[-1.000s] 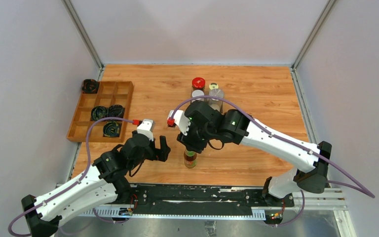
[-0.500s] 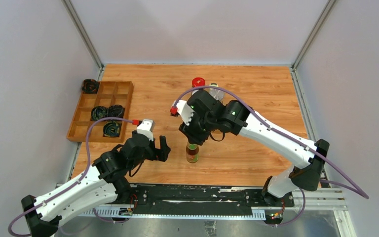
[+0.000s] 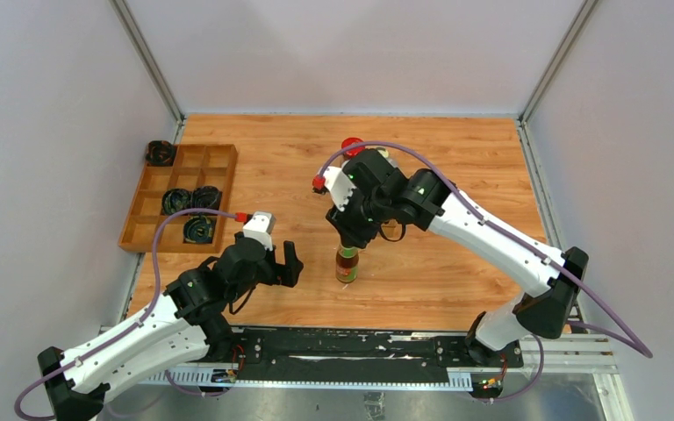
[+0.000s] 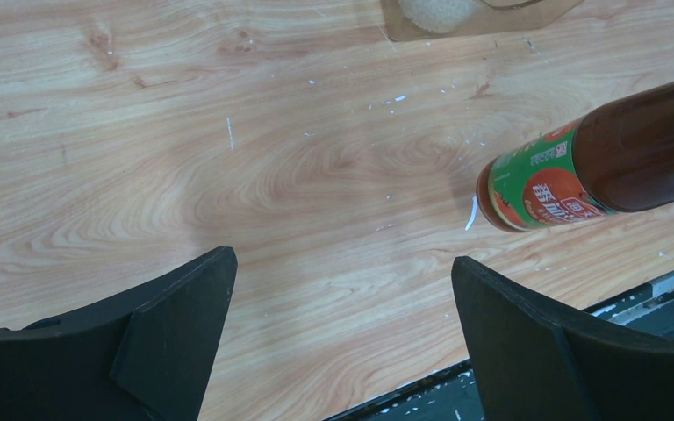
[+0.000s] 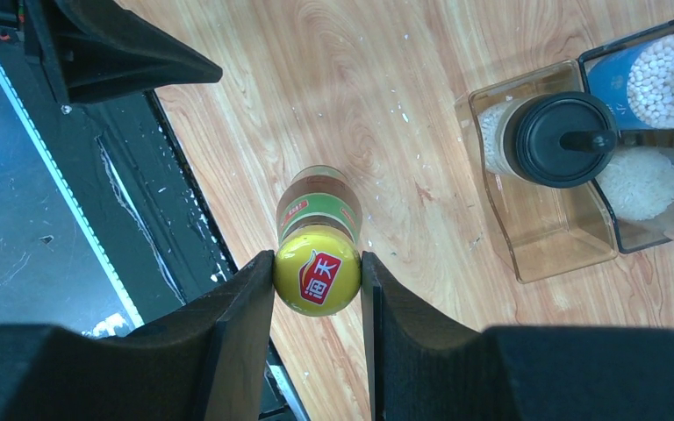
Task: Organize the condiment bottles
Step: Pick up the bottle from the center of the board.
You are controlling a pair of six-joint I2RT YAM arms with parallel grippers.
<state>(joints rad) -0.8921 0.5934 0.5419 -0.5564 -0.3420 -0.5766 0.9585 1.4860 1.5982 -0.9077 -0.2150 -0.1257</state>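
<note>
Top view: the yellow-capped brown sauce bottle is held upright by its cap in the right claw, near the front edge of the surface. Left wrist: the left claw is spread wide, empty. Right wrist: a black-capped jar is seen in a clear bin.

1. The top external view looks down from high behind both arm bases toward the far wall, taking in the whole table.
2. The left wrist view sits low and close over the table, looking out past the left gripper.
3. The right wrist view looks straight down, close, through the right gripper.
4. All 3 views share the brown sauce bottle.
</note>
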